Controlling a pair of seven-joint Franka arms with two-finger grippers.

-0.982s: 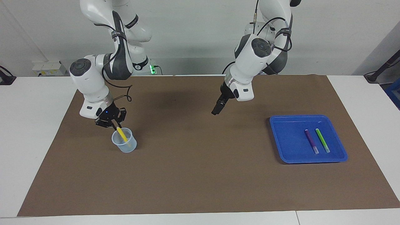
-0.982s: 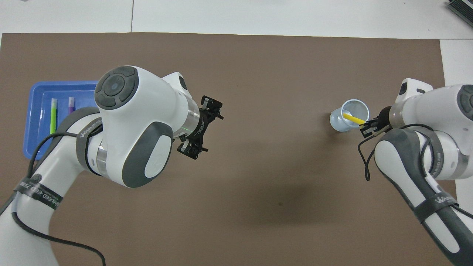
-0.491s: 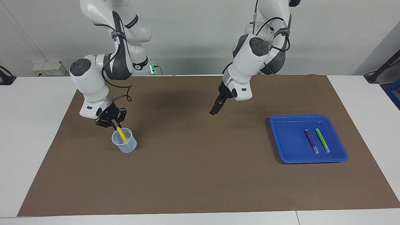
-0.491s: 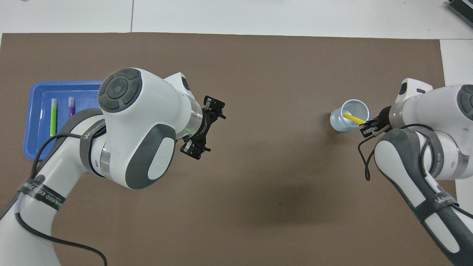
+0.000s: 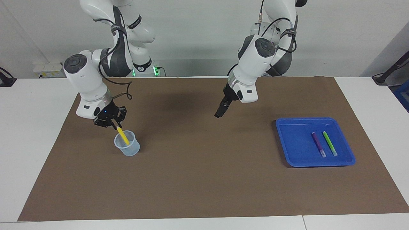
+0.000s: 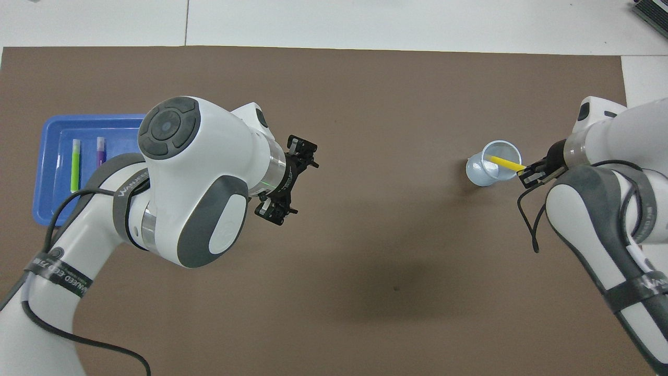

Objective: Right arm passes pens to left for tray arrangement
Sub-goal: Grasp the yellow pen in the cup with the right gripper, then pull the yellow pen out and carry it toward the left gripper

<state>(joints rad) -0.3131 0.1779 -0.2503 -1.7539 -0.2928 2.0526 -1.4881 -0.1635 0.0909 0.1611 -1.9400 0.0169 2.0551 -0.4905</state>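
Note:
My right gripper (image 5: 112, 124) (image 6: 528, 175) is shut on the upper end of the yellow pen (image 5: 123, 136) (image 6: 503, 164). The pen slants, with its lower end still inside the small clear cup (image 5: 127, 147) (image 6: 490, 171). The purple pen (image 5: 318, 144) (image 6: 100, 151) and the green pen (image 5: 329, 143) (image 6: 75, 166) lie side by side in the blue tray (image 5: 294, 140) (image 6: 52, 203). My left gripper (image 5: 218, 114) (image 6: 291, 180) hangs open and empty over the mat's middle, between cup and tray.
A brown mat (image 5: 204, 179) covers most of the white table. The cup stands toward the right arm's end and the tray toward the left arm's end. Bare mat lies between them.
My right gripper has risen a little, pulling the yellow pen partly up. The left gripper shifted slightly away from the tray, then stopped.

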